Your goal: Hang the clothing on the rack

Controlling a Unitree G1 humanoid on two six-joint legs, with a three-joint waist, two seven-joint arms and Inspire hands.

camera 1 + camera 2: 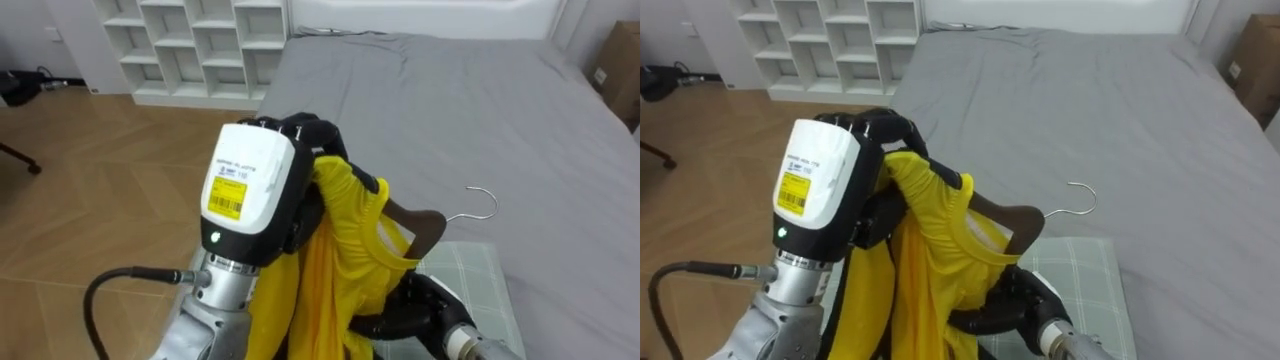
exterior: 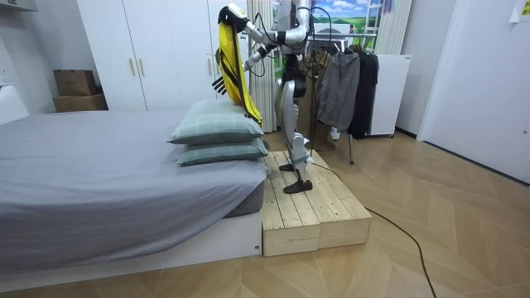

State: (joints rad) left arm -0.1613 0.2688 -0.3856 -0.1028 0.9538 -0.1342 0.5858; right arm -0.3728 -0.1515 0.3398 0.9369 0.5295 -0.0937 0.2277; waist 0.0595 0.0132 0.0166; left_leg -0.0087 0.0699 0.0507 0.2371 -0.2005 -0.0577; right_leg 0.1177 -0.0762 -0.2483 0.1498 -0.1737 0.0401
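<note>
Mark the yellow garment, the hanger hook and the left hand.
yellow garment (image 1: 325, 250), left eye view, hanging fold.
hanger hook (image 1: 494, 203), left eye view, wire curve.
left hand (image 1: 305, 130), left eye view, curled fingers.

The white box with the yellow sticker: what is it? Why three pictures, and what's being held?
That box is the back of a humanoid robot's left hand, fingers curled round a yellow garment. A brown hanger is partly inside it; the right hand is beneath. Two pictures come from cameras on the robot's head, looking down over a grey bed and a pillow. The third is from a camera across the room: the robot stands on a wooden platform beside the bed, a clothes rack behind it.
</note>
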